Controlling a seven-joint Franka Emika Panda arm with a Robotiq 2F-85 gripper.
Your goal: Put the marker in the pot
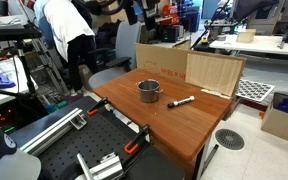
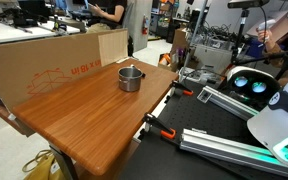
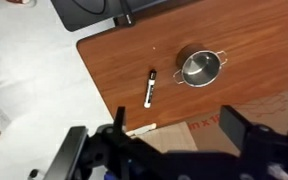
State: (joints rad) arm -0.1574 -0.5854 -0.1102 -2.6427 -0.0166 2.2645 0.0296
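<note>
Wrist view looks straight down on the marker [image 3: 149,88]: it lies flat on the wooden table [image 3: 114,60], whitish end pointing toward the camera's lower edge, near the pot [image 3: 199,68] but not touching it. The pot stands upright with its two small handles out to the sides.

The gripper [image 3: 176,138] hangs high above all this, jaws spread wide, with nothing between them and nothing touched – only its dark fingers [image 3: 239,130] frame the bottom of the picture.

In an exterior view the marker [image 1: 181,102] and pot [image 1: 148,91] sit side by side in front of a cardboard panel [image 1: 214,70]. From the opposite side the pot [image 2: 131,78] shows plainly, yet I cannot make out the marker there. That view does show a long cardboard box [image 2: 54,65] walling the table's far edge.

Orange clamps [image 1: 134,146] grip the table's near edge – and a person in a white shirt [image 1: 69,35] stands in the background.
</note>
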